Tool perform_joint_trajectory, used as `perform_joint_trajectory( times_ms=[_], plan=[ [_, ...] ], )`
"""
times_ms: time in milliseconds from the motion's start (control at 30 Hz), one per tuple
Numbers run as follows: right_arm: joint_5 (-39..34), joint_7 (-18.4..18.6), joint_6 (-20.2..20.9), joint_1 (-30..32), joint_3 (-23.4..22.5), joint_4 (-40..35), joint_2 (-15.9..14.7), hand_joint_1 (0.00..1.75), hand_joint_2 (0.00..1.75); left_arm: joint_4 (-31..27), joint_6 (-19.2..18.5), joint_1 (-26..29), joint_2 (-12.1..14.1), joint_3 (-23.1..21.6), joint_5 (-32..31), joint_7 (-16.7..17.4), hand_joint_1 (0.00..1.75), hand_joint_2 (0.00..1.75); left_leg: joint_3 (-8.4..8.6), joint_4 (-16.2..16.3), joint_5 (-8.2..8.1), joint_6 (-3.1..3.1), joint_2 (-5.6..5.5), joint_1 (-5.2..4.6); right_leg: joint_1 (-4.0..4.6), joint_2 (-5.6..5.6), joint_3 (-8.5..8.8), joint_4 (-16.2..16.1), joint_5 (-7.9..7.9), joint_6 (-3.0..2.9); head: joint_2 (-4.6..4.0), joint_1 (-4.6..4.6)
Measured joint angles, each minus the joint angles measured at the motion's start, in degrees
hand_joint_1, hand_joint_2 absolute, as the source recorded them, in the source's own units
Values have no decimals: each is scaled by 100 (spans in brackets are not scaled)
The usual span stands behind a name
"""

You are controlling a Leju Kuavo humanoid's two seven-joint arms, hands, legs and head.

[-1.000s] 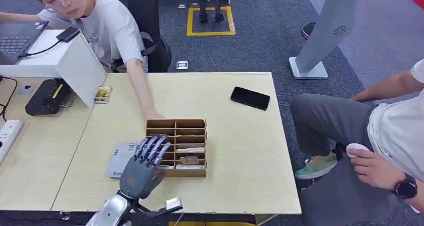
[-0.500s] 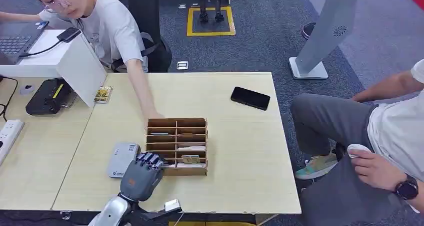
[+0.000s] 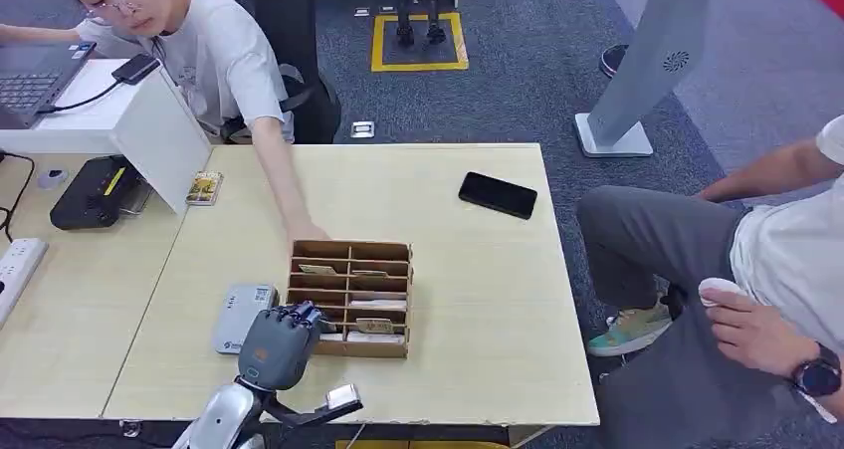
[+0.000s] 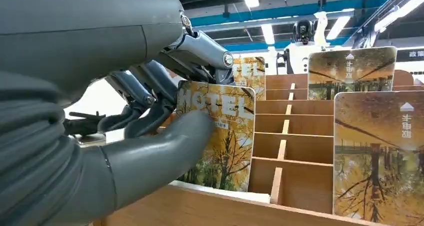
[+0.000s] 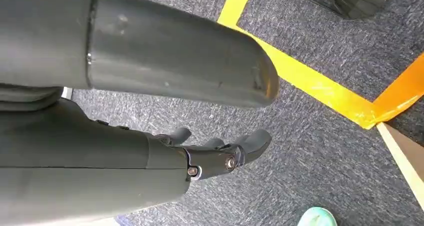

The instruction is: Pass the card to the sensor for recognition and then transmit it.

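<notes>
1. Head view. The left hand (image 3: 276, 341) reached into the near left corner of the wooden card box (image 3: 349, 297) on the light table (image 3: 478, 300), its fingers curled down over the box's edge. A grey sensor (image 3: 242, 317) lay flat on the table just left of the box, beside the hand. A person's hand (image 3: 307, 232) rested at the box's far left corner. A black phone (image 3: 498, 194) lay well apart, toward the far right of the table. A second person sat at the right with a hand (image 3: 748, 330) on the lap.

2. Left wrist view. The left hand (image 4: 125, 121) held a card (image 4: 220, 136) printed with autumn trees and the word "HOTEL". The thumb (image 4: 165, 146) pressed on the card's printed face, while the darker fingers (image 4: 150, 93) closed behind its top edge. The card stood nearly upright in a compartment of the box (image 4: 280, 141). Other cards (image 4: 377, 156) stood in neighbouring slots.

3. Right wrist view. The right hand (image 5: 220, 153) hung above grey carpet (image 5: 320, 161) with yellow tape lines (image 5: 320, 93), its fingers loosely curled and apart, holding nothing.
</notes>
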Motion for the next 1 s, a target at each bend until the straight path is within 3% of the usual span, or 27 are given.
perform_joint_trajectory(
  times_ms=[300,467,600,667,800,933,1000],
  plan=[
    [2,0,0,0,0,0,0,0,0,66,13,-25,-20,0,164,-144,175,175,1,0,0,0,0,0,0,0,1,0,1,0,0,-2],
    [2,0,0,1,0,0,0,0,0,70,2,-66,-6,0,1112,-542,175,175,1,0,2,-1,0,1,1,0,-1,0,1,0,0,-2],
    [4,0,-2,1,0,0,0,0,0,-322,-256,-299,252,0,1804,-568,175,175,0,0,6,-3,-2,3,3,-2,-1,2,2,-2,0,0],
    [7,0,-13,5,0,0,0,0,0,-659,-425,-509,504,8,2200,-568,175,175,-1,0,14,-9,-2,8,6,-2,-2,3,8,-10,0,0],
    [4,0,-17,5,0,0,0,0,0,-1277,-1039,-1152,1023,186,2682,-568,175,175,-4,0,23,-21,-4,15,17,-3,-4,6,16,-20,0,-2],
    [4,0,18,3,2,0,0,0,0,-1728,-1897,-2080,1456,568,3276,-540,175,175,-6,0,29,-25,-4,20,22,-3,-6,8,23,-29,0,0],
    [4,0,26,4,2,0,0,0,0,-1832,-2004,-2403,1571,712,3217,-461,175,175,-4,0,28,-25,-1,19,21,-2,-6,9,25,-32,0,0]
  ],
)
